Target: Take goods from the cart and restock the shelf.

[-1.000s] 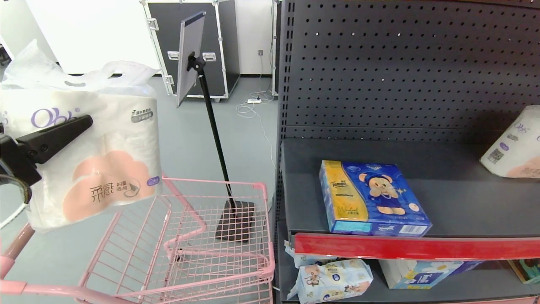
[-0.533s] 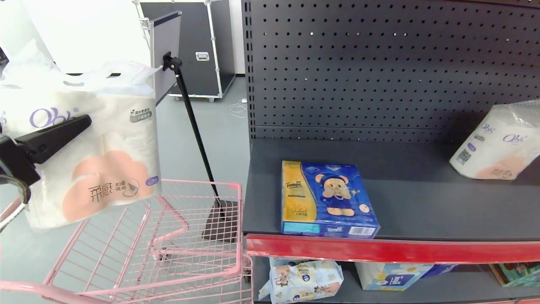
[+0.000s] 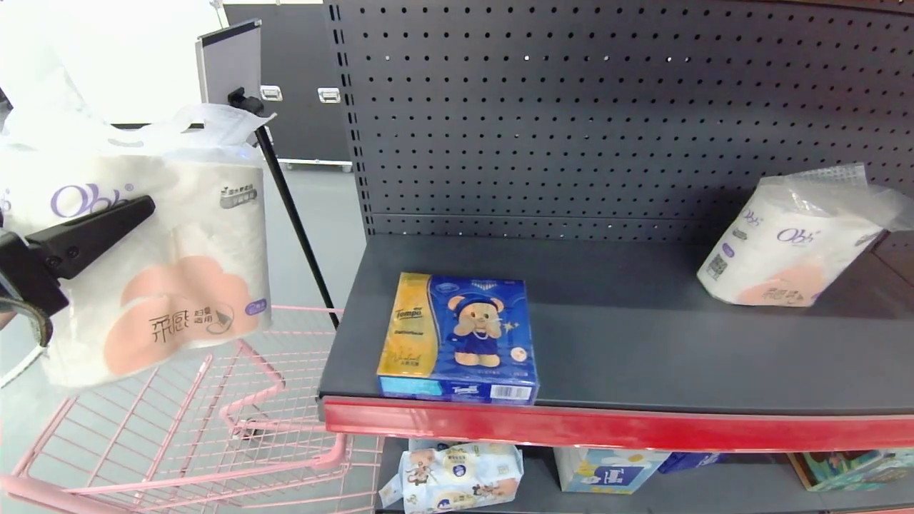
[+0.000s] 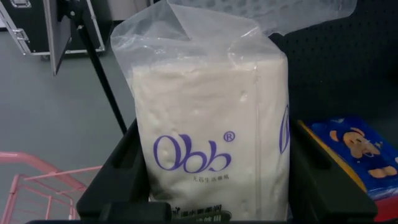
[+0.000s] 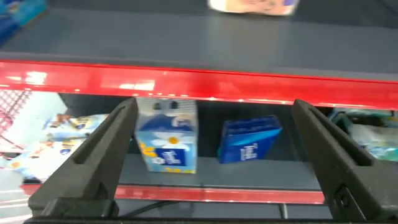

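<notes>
Roll pack up in the left gripper (image 4: 212,134), shelf (image 3: 643,350) dead ahead!
Fingers clamp a white roll pack (image 3: 153,271) at frame left, with purple lettering and a peach cloud on its wrap; the pink cart (image 3: 214,428) is lower left. The right gripper (image 5: 214,106) is spread wide and empty, facing the lower tier. A blue bear-printed box (image 3: 460,335) sits at the shelf's red front edge, and another white roll pack (image 3: 778,250) lies upper right.

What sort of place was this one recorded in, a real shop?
Probably a mock shop set up in a lab or studio: a dark grey pegboard shelf with a red front edge, a pink wire shopping cart, and a black metal-edged flight case behind.
</notes>
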{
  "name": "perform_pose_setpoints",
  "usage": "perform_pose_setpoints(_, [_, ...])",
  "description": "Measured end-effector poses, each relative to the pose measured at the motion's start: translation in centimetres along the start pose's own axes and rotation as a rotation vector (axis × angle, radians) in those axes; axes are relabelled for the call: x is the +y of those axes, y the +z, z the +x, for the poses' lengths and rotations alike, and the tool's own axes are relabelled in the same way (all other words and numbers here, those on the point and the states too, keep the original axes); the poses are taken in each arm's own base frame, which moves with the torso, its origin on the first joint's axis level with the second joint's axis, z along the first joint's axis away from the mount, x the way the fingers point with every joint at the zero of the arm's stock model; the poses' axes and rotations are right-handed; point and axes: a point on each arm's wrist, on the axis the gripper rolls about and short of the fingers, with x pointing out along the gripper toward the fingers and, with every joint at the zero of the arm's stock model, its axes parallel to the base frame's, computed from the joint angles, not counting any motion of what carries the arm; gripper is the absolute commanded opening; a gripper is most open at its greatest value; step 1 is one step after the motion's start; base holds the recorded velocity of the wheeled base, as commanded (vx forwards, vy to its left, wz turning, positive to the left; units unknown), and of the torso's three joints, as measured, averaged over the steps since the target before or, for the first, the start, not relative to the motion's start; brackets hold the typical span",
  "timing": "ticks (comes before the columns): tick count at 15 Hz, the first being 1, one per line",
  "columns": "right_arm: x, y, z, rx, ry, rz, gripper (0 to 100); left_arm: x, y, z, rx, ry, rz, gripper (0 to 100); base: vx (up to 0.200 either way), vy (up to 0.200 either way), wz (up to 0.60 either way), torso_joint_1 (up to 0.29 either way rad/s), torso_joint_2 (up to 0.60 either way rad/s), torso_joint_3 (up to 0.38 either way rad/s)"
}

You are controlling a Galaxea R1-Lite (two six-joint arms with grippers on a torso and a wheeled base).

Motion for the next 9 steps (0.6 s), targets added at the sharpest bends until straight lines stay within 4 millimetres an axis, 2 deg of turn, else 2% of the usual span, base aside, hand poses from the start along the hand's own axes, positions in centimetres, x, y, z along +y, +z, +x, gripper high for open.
perform_pose_setpoints(9, [0.00,0.00,0.00,0.000,0.001,0.000,100,-0.03,0.00,0.00,0.000,0.000,-0.001,0,0.000,-0.200,0.00,0.003,0.00,0.003])
